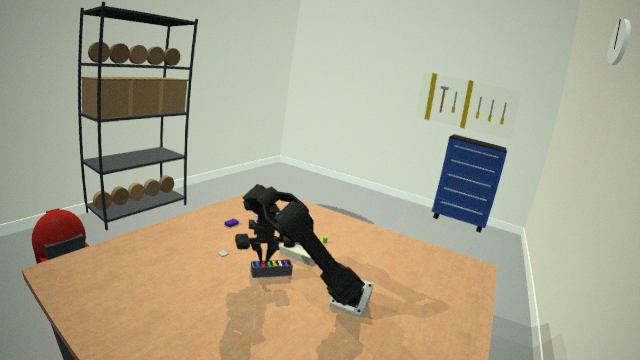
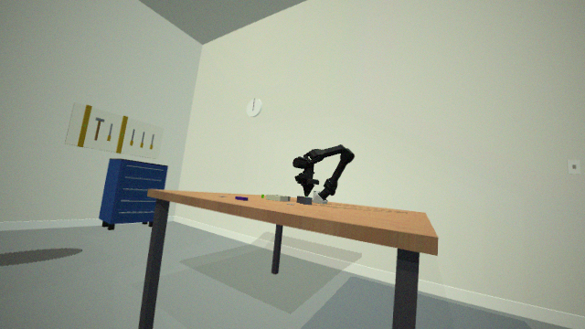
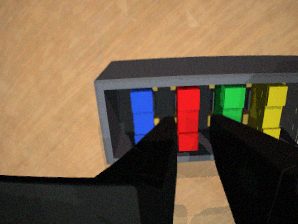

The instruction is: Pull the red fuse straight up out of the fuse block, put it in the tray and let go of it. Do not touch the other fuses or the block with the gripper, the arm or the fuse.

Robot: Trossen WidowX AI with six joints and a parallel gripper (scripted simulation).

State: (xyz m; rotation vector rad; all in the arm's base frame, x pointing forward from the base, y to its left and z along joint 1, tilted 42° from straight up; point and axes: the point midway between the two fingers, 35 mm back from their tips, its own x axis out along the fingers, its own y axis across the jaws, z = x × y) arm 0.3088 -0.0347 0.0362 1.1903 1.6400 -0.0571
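Observation:
The dark grey fuse block (image 1: 272, 271) (image 2: 303, 200) (image 3: 200, 68) stands on the table. The red fuse (image 3: 188, 120) sits in it, between the blue fuse (image 3: 143, 102) and the green fuse (image 3: 231, 96). A yellow fuse (image 3: 277, 96) is beyond the green one; white and purple ones show in the top view. My gripper (image 1: 264, 259) (image 2: 307, 195) (image 3: 192, 125) points down over the block, open with a narrow gap. Its fingertips appear on either side of the red fuse, with a gap showing on the right. Their exact height is unclear. The pale tray (image 1: 298, 255) (image 2: 273, 197) is behind the block, partly hidden by the arm.
A purple block (image 1: 231, 222) (image 2: 241, 198) lies farther back on the table (image 1: 165, 295). A small green piece (image 1: 325, 240) (image 2: 262, 196) stands beyond the tray. A thin grey plate (image 1: 223, 254) lies to the left of the fuse block in the top view.

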